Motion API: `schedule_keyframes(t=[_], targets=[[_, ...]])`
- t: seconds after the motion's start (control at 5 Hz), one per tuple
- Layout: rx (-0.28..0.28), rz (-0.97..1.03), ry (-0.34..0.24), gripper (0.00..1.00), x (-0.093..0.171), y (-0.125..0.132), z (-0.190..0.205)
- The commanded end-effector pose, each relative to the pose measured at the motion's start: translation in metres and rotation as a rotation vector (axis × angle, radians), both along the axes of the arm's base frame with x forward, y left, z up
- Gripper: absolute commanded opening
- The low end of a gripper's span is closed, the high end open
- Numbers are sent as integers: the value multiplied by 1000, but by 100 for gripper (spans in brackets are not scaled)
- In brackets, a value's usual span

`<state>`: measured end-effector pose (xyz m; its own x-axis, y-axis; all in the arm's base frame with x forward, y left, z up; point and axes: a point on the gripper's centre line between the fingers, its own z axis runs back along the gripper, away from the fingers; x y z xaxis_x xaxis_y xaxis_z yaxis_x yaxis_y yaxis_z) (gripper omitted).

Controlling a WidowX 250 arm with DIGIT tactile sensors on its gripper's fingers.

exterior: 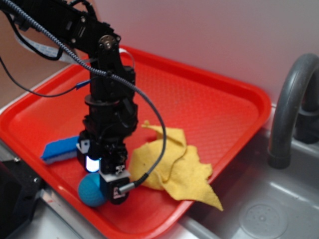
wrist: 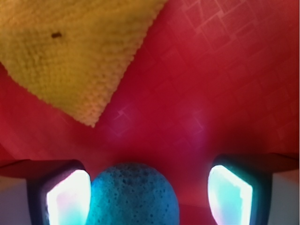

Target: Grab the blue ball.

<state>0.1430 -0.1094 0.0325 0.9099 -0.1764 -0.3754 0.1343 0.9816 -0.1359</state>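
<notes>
Blue ball [wrist: 133, 194] lies between the open gripper's [wrist: 149, 197] pads, nearer one

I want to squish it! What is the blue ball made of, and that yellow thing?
The blue ball looks like soft foam or sponge rubber: its matte surface is full of tiny pits. The yellow cloth seems to be woven fabric, with a fine knobbly weave and floppy folds. Both are guesses from looks alone.

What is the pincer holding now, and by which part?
Nothing yet. The pincer is open around the blue ball; one finger seems near it, the other stands apart.
</notes>
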Motion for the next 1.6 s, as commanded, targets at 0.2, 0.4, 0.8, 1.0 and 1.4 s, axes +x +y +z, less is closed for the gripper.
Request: schedule_keyframes(t=[0.2,0.4,0.8,1.0,1.4], targets=[[85,1,-3,0,-1,-5,1],[102,31,-22,0,7,0,14],[118,392,-141,0,71,71,88],[70,453,-239,0,91,87,128],[3,312,-551,0,57,78,188]])
